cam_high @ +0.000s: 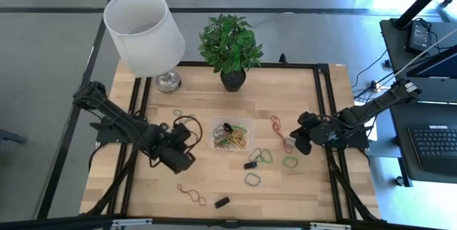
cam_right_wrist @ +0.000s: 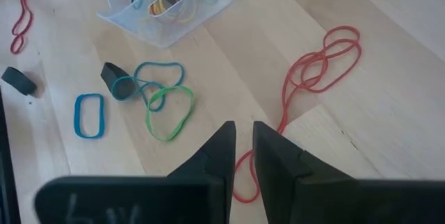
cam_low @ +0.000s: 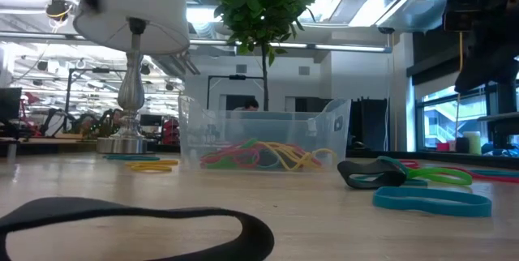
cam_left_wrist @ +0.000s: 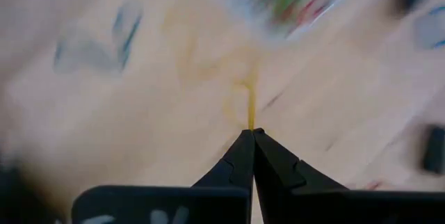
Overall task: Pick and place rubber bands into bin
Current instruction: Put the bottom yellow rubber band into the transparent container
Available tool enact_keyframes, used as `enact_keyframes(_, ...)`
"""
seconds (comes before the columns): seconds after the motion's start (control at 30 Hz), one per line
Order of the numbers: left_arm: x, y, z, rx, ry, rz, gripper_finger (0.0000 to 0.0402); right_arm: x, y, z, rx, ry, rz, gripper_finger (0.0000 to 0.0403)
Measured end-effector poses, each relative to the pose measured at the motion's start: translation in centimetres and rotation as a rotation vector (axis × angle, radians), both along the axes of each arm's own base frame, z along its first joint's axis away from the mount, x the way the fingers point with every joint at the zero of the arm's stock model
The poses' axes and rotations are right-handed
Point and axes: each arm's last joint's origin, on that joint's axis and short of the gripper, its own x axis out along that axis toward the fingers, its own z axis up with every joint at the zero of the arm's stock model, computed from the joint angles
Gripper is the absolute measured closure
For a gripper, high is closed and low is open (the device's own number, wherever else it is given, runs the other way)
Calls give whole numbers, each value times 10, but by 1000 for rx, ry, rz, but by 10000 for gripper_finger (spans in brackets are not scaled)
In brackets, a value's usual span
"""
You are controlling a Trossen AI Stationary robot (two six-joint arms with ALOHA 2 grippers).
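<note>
Fingers of my left gripper (cam_left_wrist: 252, 135) pinch together on a yellow rubber band (cam_left_wrist: 249, 106), limp and featherlight, dangling just ahead.

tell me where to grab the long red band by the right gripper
Probably the single straight strand of the long red rubber band, just ahead of the right gripper, coming from above with fingers astride it. It lies flat on the table; its far end is tangled loops, harder to pinch cleanly.
</note>
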Motion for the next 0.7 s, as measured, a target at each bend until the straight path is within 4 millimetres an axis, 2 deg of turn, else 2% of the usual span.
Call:
enact_keyframes(0.2, 25, 14, 40, 171, -191, -153, 400, 1, 1, 1, 6, -12, 0, 347)
enact_keyframes(0.33, 48, 34, 50, 248, -223, -218, 400, 1, 1, 1, 6, -12, 0, 347)
enact_keyframes(0.53, 90, 67, 36, 267, -214, -303, 400, 1, 1, 1, 10, -19, -1, 347)
enact_keyframes(0.7, 121, 87, 8, 225, -154, -365, 400, 3, 2, 2, 20, -39, -1, 347)
